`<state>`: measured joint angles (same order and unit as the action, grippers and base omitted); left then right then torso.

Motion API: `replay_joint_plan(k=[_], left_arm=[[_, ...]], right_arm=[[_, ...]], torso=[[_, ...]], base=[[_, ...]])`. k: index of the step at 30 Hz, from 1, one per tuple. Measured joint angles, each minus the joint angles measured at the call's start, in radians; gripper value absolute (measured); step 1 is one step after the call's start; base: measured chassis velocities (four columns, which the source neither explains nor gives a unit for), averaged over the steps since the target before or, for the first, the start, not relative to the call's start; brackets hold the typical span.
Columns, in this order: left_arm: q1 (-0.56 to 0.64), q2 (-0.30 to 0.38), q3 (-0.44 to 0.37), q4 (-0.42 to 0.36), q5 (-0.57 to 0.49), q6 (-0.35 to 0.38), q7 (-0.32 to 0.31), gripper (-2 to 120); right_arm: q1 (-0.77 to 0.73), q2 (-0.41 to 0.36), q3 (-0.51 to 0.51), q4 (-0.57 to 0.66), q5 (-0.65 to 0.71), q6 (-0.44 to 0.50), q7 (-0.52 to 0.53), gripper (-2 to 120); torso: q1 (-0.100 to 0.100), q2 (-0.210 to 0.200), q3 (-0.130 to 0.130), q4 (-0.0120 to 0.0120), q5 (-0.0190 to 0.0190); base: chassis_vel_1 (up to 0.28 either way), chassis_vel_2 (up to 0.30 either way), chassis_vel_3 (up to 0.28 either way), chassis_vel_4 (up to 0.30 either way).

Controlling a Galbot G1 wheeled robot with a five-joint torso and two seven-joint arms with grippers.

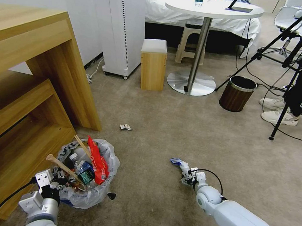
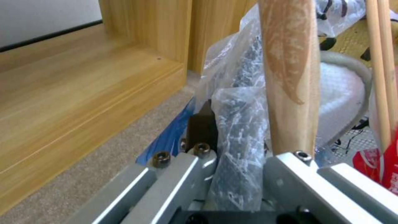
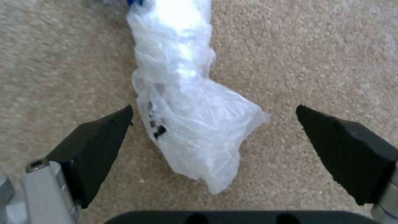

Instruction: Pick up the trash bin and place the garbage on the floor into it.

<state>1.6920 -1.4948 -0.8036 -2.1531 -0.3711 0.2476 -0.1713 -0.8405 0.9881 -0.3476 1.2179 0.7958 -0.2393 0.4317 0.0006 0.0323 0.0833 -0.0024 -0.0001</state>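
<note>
The trash bin (image 1: 101, 187), lined with a crinkled white bag, sits low at my left beside the wooden shelf. It holds a red carton (image 1: 97, 160), a small bottle (image 1: 83, 170) and wooden sticks (image 1: 63, 167). My left gripper (image 1: 56, 176) is shut on the bin's bag-covered rim (image 2: 238, 146), with one black finger (image 2: 202, 123) outside the rim. On the beige floor (image 1: 163, 133) lies a white-blue packet (image 1: 176, 161), and my right gripper (image 1: 187, 174) hangs open just over it. In the right wrist view the packet (image 3: 186, 102) lies between the spread fingers (image 3: 99, 140). A small wrapper (image 1: 126, 127) lies farther off.
A wooden desk with low shelves (image 1: 32, 87) stands close on the left. Ahead are a wooden stool (image 1: 153, 64), a round table's base (image 1: 191, 83), a dark brown bin (image 1: 237, 93), tripod legs (image 1: 284, 109) and a person's shoes (image 1: 279, 117). Open carpet lies in the middle.
</note>
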Motion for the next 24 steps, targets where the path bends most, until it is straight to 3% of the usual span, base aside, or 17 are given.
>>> replay_joint_plan(k=[3, 11, 18, 24], left_arm=[[-0.001, -0.003, 0.004, 0.007, 0.002, -0.001, 0.001, 1], [0.002, -0.007, 0.011, 0.010, 0.007, -0.008, 0.013, 1], [-0.006, -0.010, 0.019, 0.012, 0.008, -0.010, 0.017, 1], [-0.009, -0.008, 0.017, 0.016, 0.008, -0.011, 0.017, 1]], right_arm=[[0.007, 0.006, -0.004, -0.021, -0.016, 0.015, 0.000, 100], [0.027, 0.030, -0.035, -0.083, -0.076, 0.071, -0.023, 73], [0.036, 0.050, -0.071, -0.106, -0.112, 0.115, -0.033, 43], [0.044, 0.054, -0.082, -0.122, -0.129, 0.152, -0.056, 27]], torso=[[0.000, 0.000, 0.000, 0.0001, -0.0001], [0.000, 0.000, 0.000, 0.0001, -0.0001], [0.000, 0.000, 0.000, 0.0001, 0.0001], [0.000, 0.000, 0.000, 0.0001, 0.0001]], base=[[0.000, 0.000, 0.000, 0.000], [0.000, 0.000, 0.000, 0.000], [0.000, 0.000, 0.000, 0.000], [0.000, 0.000, 0.000, 0.000]])
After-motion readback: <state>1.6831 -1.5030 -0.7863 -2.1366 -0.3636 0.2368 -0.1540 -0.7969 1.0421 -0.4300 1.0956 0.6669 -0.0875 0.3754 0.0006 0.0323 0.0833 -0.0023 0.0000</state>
